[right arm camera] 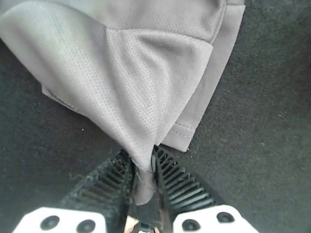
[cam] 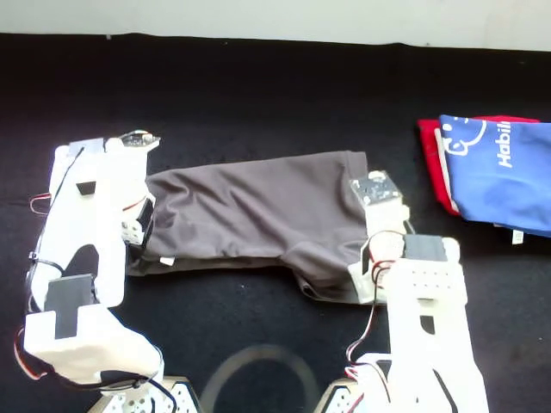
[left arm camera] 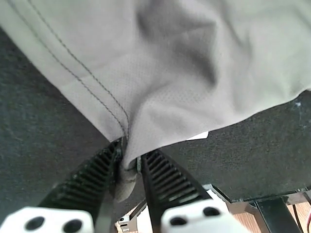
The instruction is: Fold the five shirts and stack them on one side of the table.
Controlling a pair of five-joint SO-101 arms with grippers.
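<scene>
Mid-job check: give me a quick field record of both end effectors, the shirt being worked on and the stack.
left end effector: shut on a stitched edge of the grey shirt
right end effector: shut on the grey shirt's opposite end
grey shirt: lies wrinkled across the black table, between the two arms
stack: blue shirt on top of red shirt, at the table's side beyond the right arm
shirts visible: three
</scene>
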